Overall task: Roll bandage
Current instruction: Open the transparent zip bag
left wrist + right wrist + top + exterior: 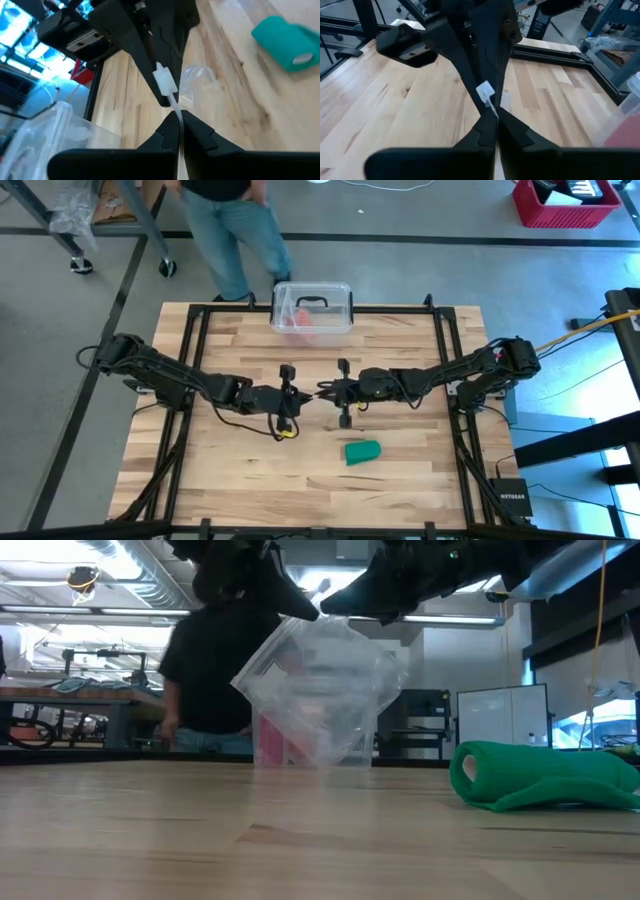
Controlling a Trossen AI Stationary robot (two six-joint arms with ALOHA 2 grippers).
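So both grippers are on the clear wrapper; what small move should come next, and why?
Probably the left gripper should open and let go, so the right gripper can carry the clear wrapper aside. Both are shut on that wrapper, raised over the table's middle, while the green bandage lies untouched on the table; neither gripper is free for it yet.

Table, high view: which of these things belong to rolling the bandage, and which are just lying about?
Belongs to the job:
- bandage, green, lying on the table just front and right of its middle, untouched
- left claw and right claw, both shut on the clear plastic wrapper, held up at mid-table

Lying about:
- clear plastic box with black handle, at the far edge
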